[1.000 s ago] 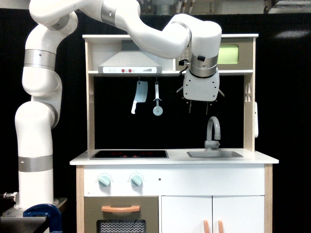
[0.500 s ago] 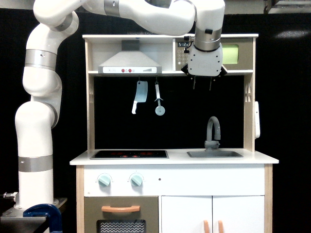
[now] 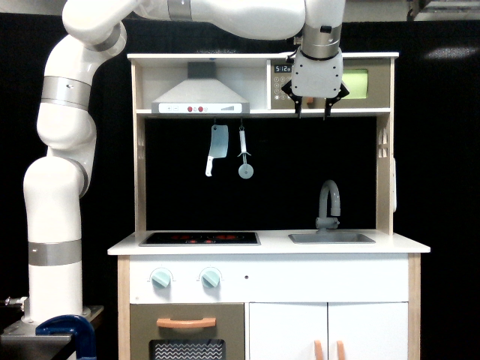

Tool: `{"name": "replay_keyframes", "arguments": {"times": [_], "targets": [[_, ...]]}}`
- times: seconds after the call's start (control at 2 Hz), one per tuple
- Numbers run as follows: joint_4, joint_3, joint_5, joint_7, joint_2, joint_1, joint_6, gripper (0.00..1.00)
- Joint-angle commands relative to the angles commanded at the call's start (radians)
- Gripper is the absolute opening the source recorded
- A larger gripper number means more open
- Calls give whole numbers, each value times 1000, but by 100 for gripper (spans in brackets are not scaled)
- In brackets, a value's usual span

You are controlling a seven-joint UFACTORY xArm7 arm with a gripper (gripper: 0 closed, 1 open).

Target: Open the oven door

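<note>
In the exterior view, the white robot arm's gripper is hanging in front of the small grey-brown oven door with its yellow-green window, at the upper corner of the wooden toy kitchen on the exterior view's right. Over the last second it has been rising from the dark gap above the grey tap to the shelf edge, so the approach appears nearly done and the reach for the handle is coming next. The jaws are standing apart, pointing down and gripping nothing. The door is sitting shut; its handle is showing between the jaws. The steel sink, near the table's edge on the exterior view's right, is showing nothing inside.
</note>
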Motion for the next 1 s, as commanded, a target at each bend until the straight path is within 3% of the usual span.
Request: {"name": "replay_keyframes", "arguments": {"times": [0.5, 1.0], "targets": [[205, 63, -13, 143, 80, 12, 32, 100], [303, 112, -32, 230, 104, 15, 50, 100]]}}
